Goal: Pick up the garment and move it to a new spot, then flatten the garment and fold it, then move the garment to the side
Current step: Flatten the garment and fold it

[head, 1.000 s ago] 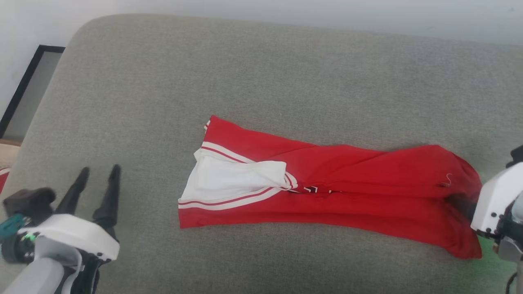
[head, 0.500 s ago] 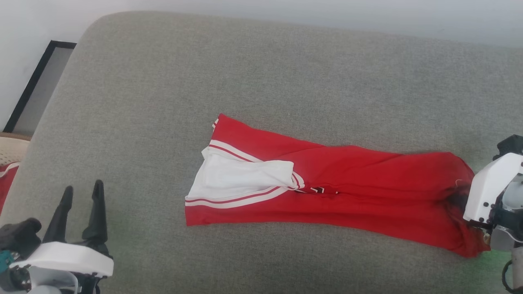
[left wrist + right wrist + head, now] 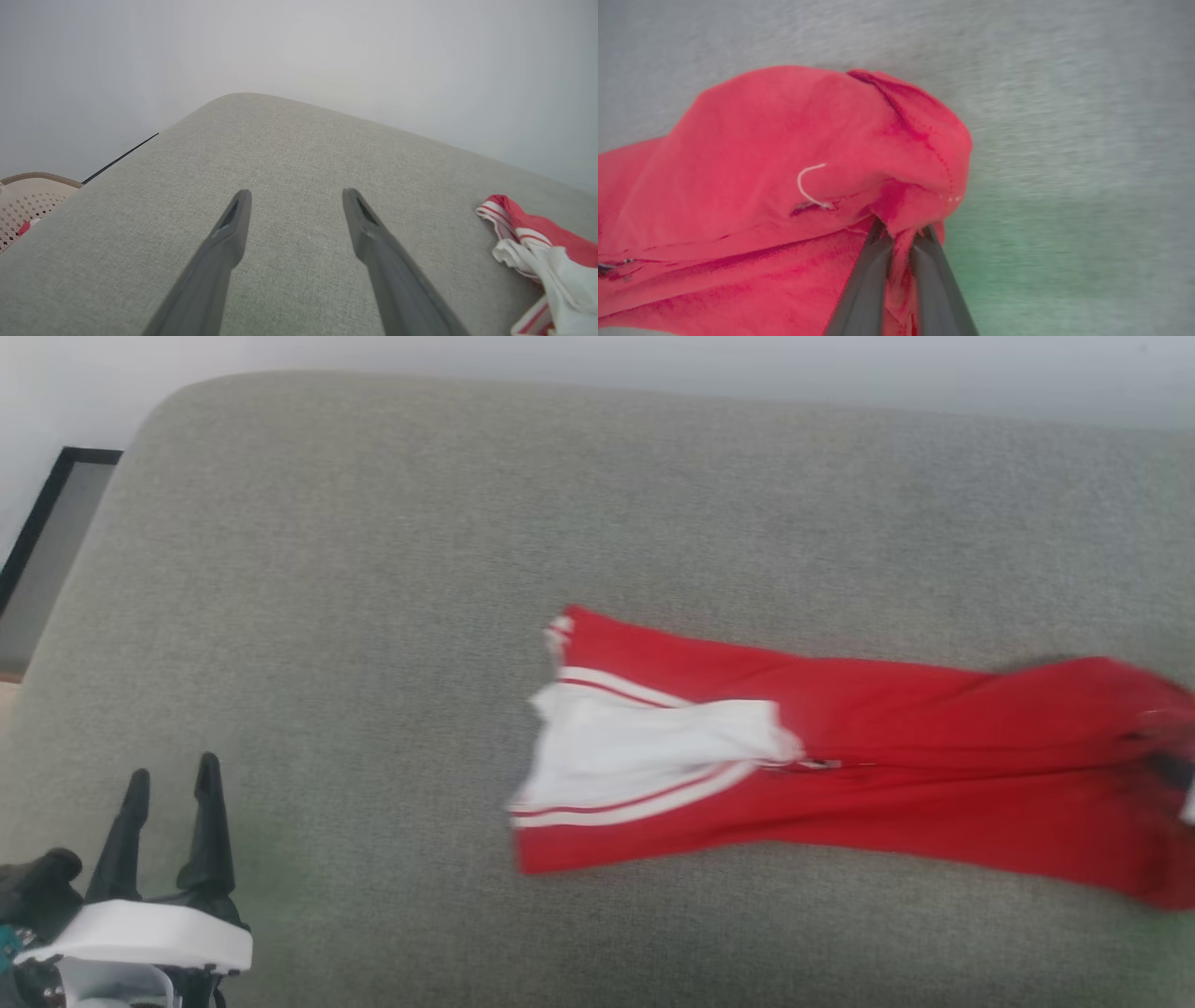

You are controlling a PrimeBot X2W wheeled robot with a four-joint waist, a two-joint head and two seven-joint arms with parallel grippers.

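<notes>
The garment (image 3: 840,775) lies stretched in a long strip across the grey cushion, red with a white sleeve (image 3: 653,747) and striped trim at its left end. Its lettering is almost wholly folded under. My right gripper (image 3: 902,228) is shut on a bunched red edge of the garment (image 3: 808,154) at its right end, which rises off the cushion. In the head view a dark bit of that gripper (image 3: 1172,770) shows at the right edge. My left gripper (image 3: 173,770) stands open at the lower left, well away from the cloth. In the left wrist view it (image 3: 296,193) holds nothing, with the garment's sleeve end (image 3: 537,233) far to the right.
The grey cushion (image 3: 373,569) is broad, with a rounded far-left corner and a pale wall behind. A black-framed panel (image 3: 37,523) leans against the wall to the left. A beige perforated basket (image 3: 28,196) sits beyond the cushion's left edge.
The garment has slid to the right across the cushion, pulled by my right gripper, which has gone mostly past the head view's right edge. The head camera shifted too. My left gripper dropped lower.
</notes>
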